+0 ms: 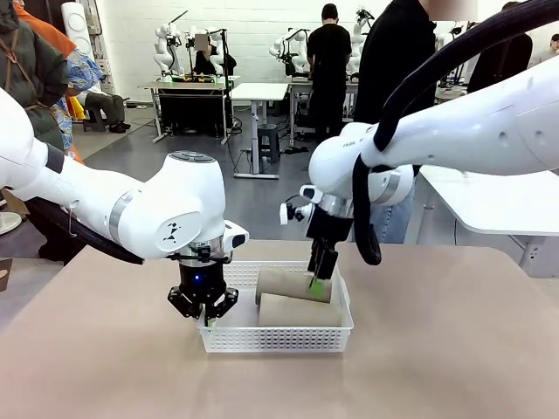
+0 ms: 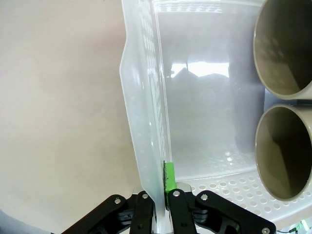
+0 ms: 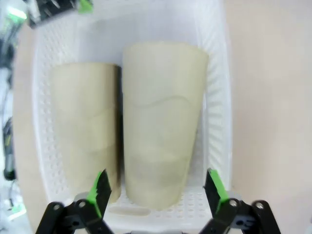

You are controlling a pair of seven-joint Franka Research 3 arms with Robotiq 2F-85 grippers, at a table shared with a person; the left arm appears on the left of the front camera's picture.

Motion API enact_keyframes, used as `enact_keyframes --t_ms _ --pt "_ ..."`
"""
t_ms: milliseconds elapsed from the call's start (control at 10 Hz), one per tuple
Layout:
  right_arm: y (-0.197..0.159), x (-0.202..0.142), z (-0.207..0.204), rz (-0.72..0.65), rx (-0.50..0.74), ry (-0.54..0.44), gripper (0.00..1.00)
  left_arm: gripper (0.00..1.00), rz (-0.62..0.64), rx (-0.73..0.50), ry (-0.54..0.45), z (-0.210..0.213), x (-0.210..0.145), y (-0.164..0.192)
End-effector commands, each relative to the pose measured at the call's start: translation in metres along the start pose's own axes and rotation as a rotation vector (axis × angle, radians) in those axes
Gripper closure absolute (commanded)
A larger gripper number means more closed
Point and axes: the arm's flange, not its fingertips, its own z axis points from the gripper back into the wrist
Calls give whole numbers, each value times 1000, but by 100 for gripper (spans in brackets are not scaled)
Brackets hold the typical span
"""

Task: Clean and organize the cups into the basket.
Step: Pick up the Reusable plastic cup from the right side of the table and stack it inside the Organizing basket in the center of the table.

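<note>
The white basket [image 1: 275, 339] sits mid-table with two tan cups lying side by side in its right half, one farther [image 1: 293, 284] and one nearer [image 1: 301, 312]. My left gripper [image 1: 206, 316] is shut on the basket's left wall; in the left wrist view that wall [image 2: 146, 122] runs between the closed fingers [image 2: 162, 195], and both cup mouths [image 2: 285, 48] [image 2: 285, 151] face the camera. My right gripper [image 1: 319, 278] hangs open just above the farther cup. In the right wrist view its fingers [image 3: 158, 187] straddle the end of that cup [image 3: 163, 131], beside the other cup [image 3: 85, 141].
The basket's left half [image 2: 209, 97] has a bare floor. A person [image 1: 393, 52] stands at the far side of the tan table [image 1: 454, 349]. Another white table [image 1: 489, 201] stands beyond the right edge.
</note>
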Motion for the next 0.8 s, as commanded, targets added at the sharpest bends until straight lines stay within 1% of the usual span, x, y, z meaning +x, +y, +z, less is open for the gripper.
enact_keyframes --t_ms 0,100,200,300,500,600,700 --pt "52 -43 49 17 -111 -171 0 100 -7 10 5 -3 -4 4" --pt "64 -64 71 8 -136 -237 0 100 -7 10 5 -3 -4 4" --pt "76 -88 89 12 -117 -330 0 100 -7 10 5 -3 -4 4" --pt "86 -115 104 45 -101 -406 0 100 -7 10 5 -3 -4 4" --pt "101 -187 128 70 -73 -593 0 100 -7 10 5 -3 -4 4" --pt "101 -227 137 32 -97 -669 0 100 -7 10 5 -3 -4 4" --pt "102 -271 148 -4 -92 -752 0 100 -7 10 5 -3 -4 4"
